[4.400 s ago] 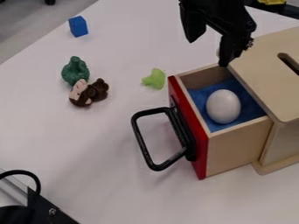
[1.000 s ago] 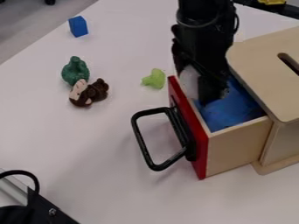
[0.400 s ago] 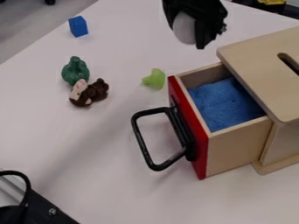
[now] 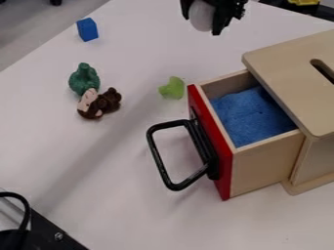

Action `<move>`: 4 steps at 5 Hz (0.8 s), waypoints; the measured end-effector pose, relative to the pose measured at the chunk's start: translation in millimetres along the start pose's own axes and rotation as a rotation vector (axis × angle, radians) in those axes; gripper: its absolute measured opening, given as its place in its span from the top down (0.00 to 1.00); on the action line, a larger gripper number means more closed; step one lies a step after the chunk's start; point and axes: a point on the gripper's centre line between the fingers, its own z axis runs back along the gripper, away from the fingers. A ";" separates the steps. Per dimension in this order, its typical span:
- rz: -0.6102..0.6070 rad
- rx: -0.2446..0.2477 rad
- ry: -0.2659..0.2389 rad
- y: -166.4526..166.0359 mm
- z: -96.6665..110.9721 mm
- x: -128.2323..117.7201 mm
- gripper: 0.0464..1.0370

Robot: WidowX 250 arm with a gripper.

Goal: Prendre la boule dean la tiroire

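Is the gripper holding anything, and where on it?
Yes, the gripper holds the white ball by its sides, above the table.

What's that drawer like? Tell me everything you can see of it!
The drawer has sides that look like pale wood and a bright red front. A black handle, shaped like a big loop, sticks out from the front. Something blue and soft-looking covers its bottom. The drawer is pulled partly out of the wooden box, whose top covers its back end.
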 end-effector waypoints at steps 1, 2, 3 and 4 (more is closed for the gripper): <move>0.040 0.054 0.027 14.2 -27.5 14.8 0.28; 0.066 0.096 0.068 27.7 -54.2 20.7 0.28; 0.082 0.107 0.117 35.9 -82.5 20.4 0.28; 0.091 0.102 0.186 44.7 -104.6 6.5 0.28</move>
